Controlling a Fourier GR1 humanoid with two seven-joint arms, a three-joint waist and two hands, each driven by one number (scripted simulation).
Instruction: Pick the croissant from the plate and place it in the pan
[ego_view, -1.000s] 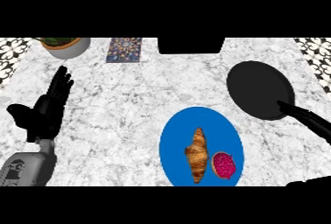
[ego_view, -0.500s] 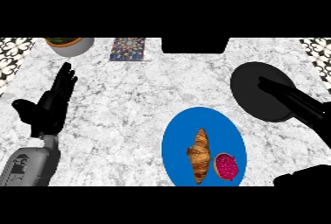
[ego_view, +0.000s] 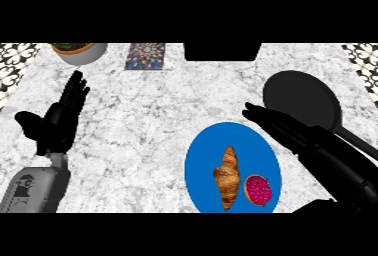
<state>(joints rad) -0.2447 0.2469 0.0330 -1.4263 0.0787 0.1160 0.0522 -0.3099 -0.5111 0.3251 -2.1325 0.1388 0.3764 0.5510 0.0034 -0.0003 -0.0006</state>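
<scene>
Golden-brown croissant (ego_view: 228, 176), one item, lies lengthwise on the blue plate (ego_view: 205, 150), left of centre, with a small pink-red pastry (ego_view: 258, 189) just beside it on the plate's lower right. We record the task as not yet begun in any visible result: the croissant is ungrasped and on the plate, and the black pan (ego_view: 301, 99), set on the marble bench (ego_view: 162, 115) up and to the right of the plate, holds nothing that we can see. Everything is left to do, in our judgement: the grasp, the lift, the carry and the placing. Right hand (ego_view: 284, 126): fingers straight and released, holding nothing, extended over the gap between plate and pan, its fingertips near the plate's upper right rim. The croissant lies below and to the left of that hand, apart from it, with bare blue plate between. Left hand (ego_view: 57, 119): open, fingers up, resting at the view's left side, well apart from the plate. Also noted along the far edge of the bench: a bowl (ego_view: 80, 51) with dark contents, and a patterned tile (ego_view: 145, 55) beside it.
</scene>
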